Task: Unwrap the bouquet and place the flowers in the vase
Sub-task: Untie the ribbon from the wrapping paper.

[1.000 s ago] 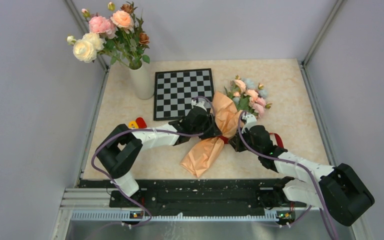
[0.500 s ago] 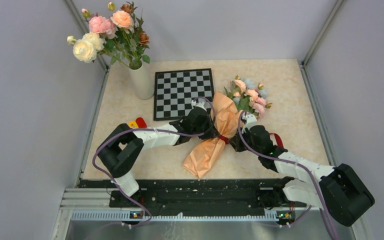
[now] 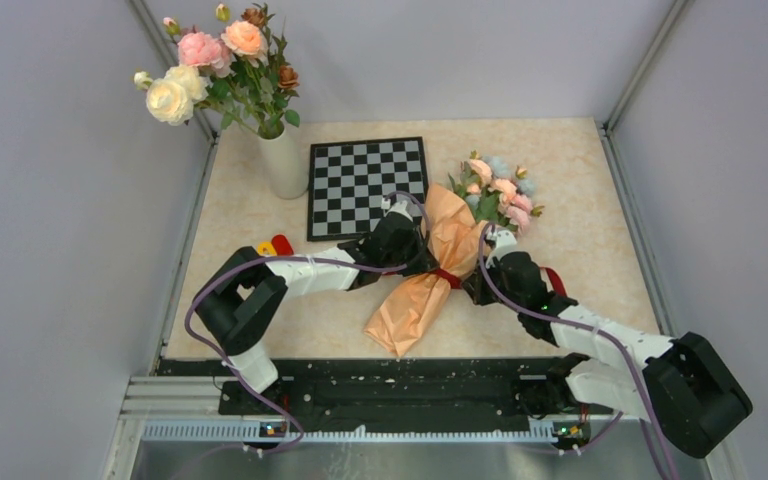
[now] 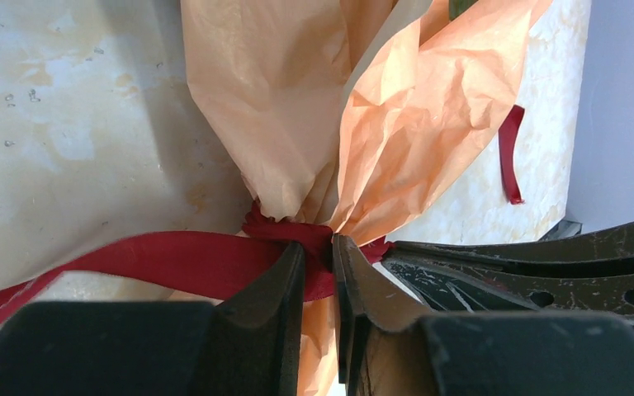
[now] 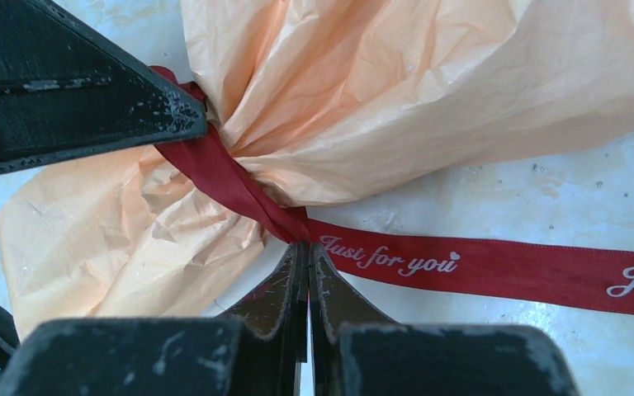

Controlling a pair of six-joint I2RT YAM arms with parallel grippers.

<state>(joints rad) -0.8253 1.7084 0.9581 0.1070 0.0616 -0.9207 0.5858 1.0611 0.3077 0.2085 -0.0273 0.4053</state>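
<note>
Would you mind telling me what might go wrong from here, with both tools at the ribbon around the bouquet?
The left tool and right tool both pinch the ribbon close to its knot, so pulling apart may tighten it instead of freeing it.
The left tool's tips press against the peach paper, which could get caught and tear.
The bouquet lies loose on the table; a tug may drag it and its flowers along.
</note>
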